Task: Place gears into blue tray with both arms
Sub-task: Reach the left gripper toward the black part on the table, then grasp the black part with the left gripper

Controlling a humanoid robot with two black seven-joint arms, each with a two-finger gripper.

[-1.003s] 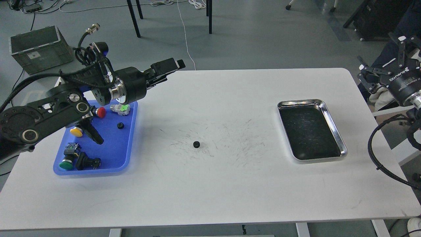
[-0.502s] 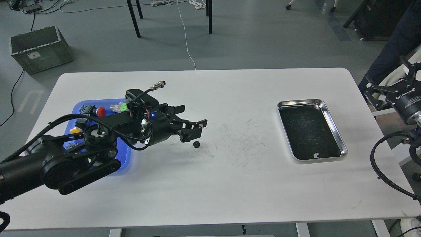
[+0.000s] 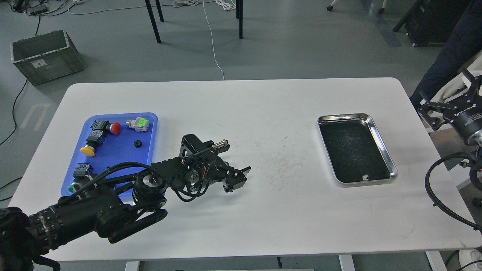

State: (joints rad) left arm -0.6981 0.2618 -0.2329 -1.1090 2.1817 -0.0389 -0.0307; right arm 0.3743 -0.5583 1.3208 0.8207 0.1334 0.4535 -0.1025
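The blue tray (image 3: pixel 149 124) lies at the table's left. One gear (image 3: pixel 138 143), a tiny black toothed disc, rests in its right half. My left arm stretches low across the table from the lower left. Its gripper (image 3: pixel 237 179) hangs just above the tabletop near the middle, fingers pointing right and down. Its dark fingers blend together, so I cannot tell how they stand. No gear shows on the bare table; the left gripper covers that spot. My right gripper (image 3: pixel 445 94) is raised off the table's right edge, its fingers spread apart and holding nothing.
Red (image 3: pixel 116 128), yellow (image 3: pixel 87 151) and green-capped (image 3: pixel 141 123) push-buttons lie in the blue tray, more of them half hidden under my left arm. A shiny steel tray (image 3: pixel 380 135) with a dark inside sits at the right. A person's leg stands beyond the right edge.
My left arm swung from above the blue tray down and right to the table's middle, dropping over the lone gear, which is now hidden. The right gripper drifted slightly right.
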